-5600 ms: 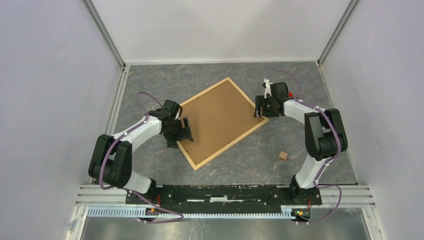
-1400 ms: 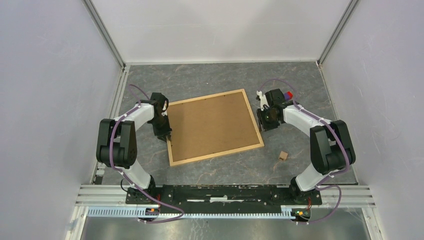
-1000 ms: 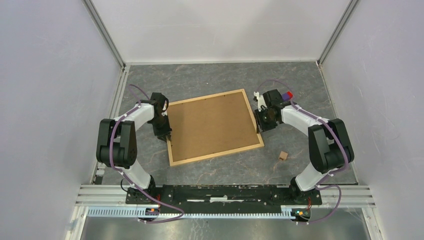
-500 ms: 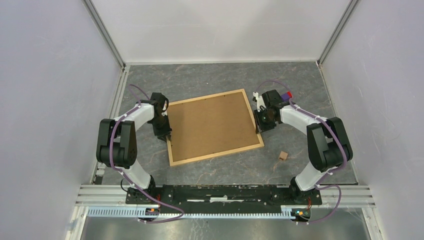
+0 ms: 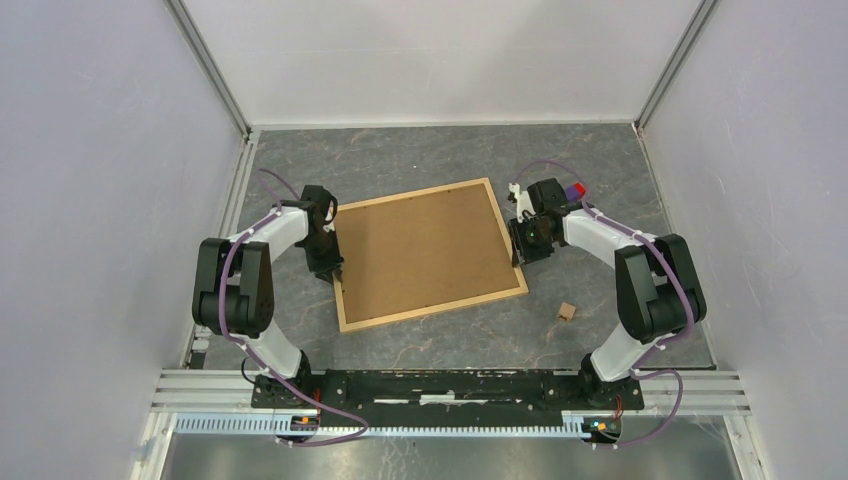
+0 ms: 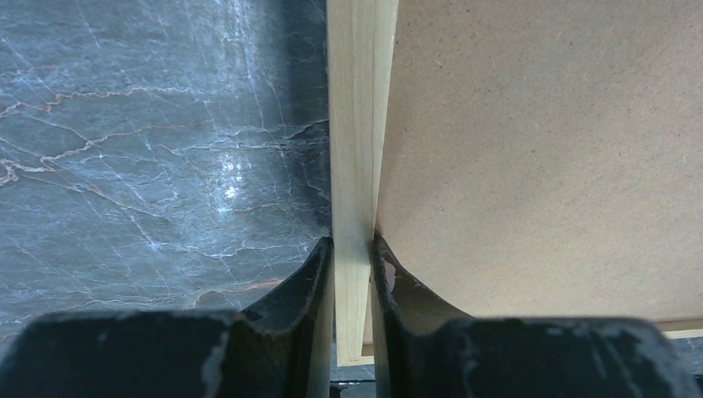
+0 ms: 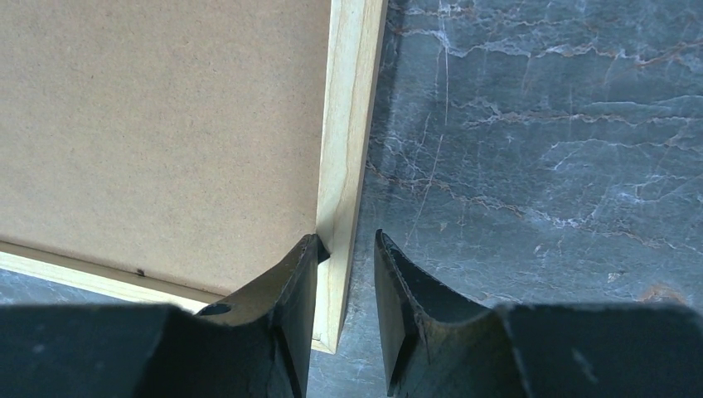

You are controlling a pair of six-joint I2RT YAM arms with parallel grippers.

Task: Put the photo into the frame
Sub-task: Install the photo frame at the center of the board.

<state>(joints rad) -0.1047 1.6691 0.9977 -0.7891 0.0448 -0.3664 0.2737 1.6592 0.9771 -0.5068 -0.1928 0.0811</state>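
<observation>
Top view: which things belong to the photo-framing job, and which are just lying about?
Job: the frame, lying back side up. The photo is not in sight.
Lying about: small wooden block; small red-and-blue item past the frame's far right corner, too small to identify.

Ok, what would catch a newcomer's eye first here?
The frame lies back side up in the middle. The left gripper pinches its left wooden edge; the right gripper straddles the right edge, its outer finger not touching. A small wooden block sits off the frame's near right corner.
</observation>
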